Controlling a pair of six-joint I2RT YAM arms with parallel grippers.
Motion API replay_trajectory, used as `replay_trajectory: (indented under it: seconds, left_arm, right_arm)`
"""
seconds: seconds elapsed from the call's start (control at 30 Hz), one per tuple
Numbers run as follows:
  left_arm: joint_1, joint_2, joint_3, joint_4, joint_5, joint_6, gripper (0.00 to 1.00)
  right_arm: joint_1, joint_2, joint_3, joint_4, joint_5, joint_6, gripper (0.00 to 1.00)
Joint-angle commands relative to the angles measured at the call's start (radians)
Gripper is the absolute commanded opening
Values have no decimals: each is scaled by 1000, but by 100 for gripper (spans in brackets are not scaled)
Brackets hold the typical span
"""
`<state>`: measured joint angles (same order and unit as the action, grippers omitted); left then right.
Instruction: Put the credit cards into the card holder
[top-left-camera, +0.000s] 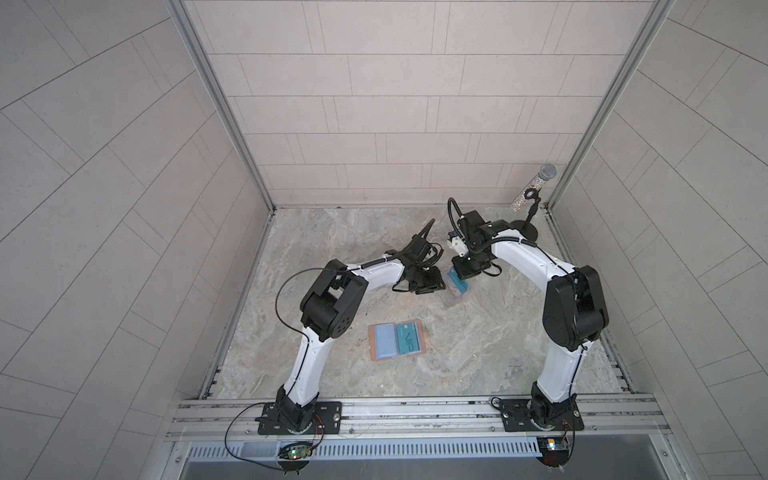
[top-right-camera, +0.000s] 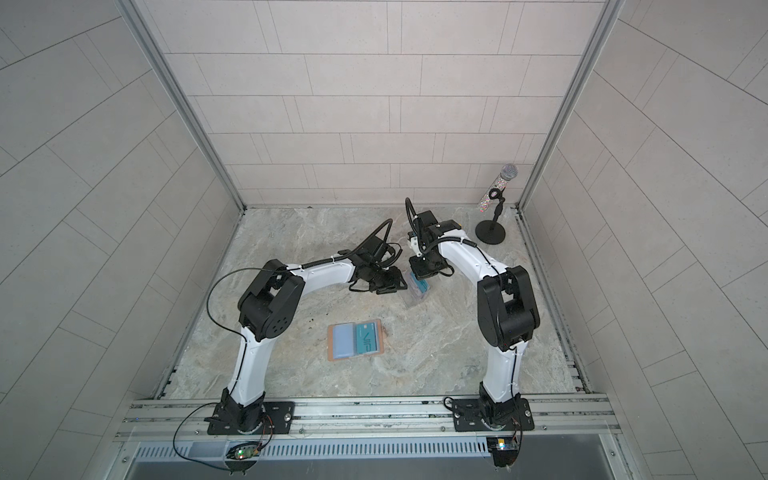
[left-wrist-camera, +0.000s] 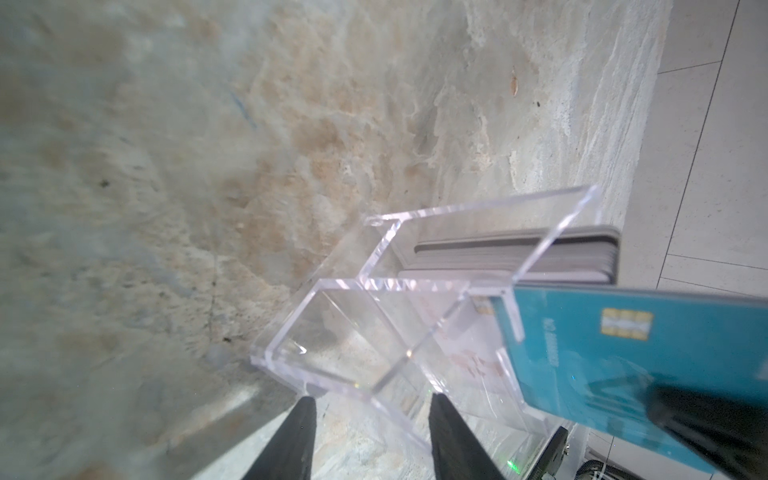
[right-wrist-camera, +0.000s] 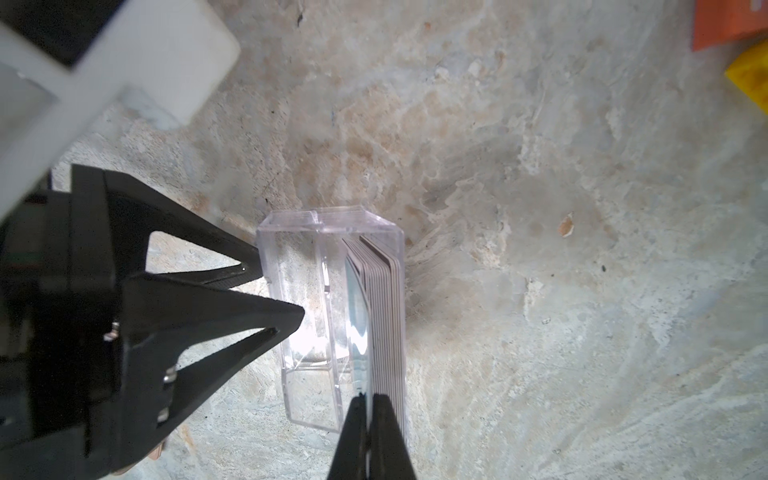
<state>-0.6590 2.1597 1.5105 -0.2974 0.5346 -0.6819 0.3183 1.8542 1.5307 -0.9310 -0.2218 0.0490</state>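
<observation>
The tan card holder (top-left-camera: 372, 345) (top-right-camera: 330, 347) lies open near the table's middle, with a teal "VIP" card (top-left-camera: 409, 338) in its right-hand sleeve. Behind it stands a clear acrylic stand (top-left-camera: 453, 296) (right-wrist-camera: 299, 291) with a stack of pale credit cards (right-wrist-camera: 388, 311) (left-wrist-camera: 540, 257). My right gripper (right-wrist-camera: 368, 411) (top-left-camera: 458, 277) is over the stand, shut on the top edge of a second teal card (left-wrist-camera: 602, 365) (right-wrist-camera: 359, 332), which stands in front of the stack. My left gripper (left-wrist-camera: 374, 415) (right-wrist-camera: 278, 293) is open, its fingertips (left-wrist-camera: 305, 415) at the stand's front wall.
A glittery microphone (top-left-camera: 536, 187) on a black round-based stand (top-left-camera: 525, 230) sits at the back right corner. Orange (right-wrist-camera: 731, 25) and yellow (right-wrist-camera: 752, 79) objects show at the edge of the right wrist view. Tiled walls enclose three sides; an aluminium rail (top-left-camera: 415, 409) runs along the front.
</observation>
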Motion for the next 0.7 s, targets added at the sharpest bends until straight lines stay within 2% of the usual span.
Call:
replay_trajectory:
  seconds: [0.0, 0.3, 0.47, 0.67]
  left_arm:
    - [-2, -6, -44, -117, -44, 18, 50]
    - [-2, -140, -43, -88, 10, 38, 68]
    - [-3, -247, -76, -77, 4, 52, 69]
    - [9, -415, -195, -86, -45, 97, 69]
  right_arm:
    - [-20, -59, 11, -27, 65, 1, 0]
    - [-51, -158, -22, 3, -119, 77, 0]
    - [-72, -241, -69, 43, -195, 140, 0]
    - [-78, -335, -141, 91, -320, 188, 0]
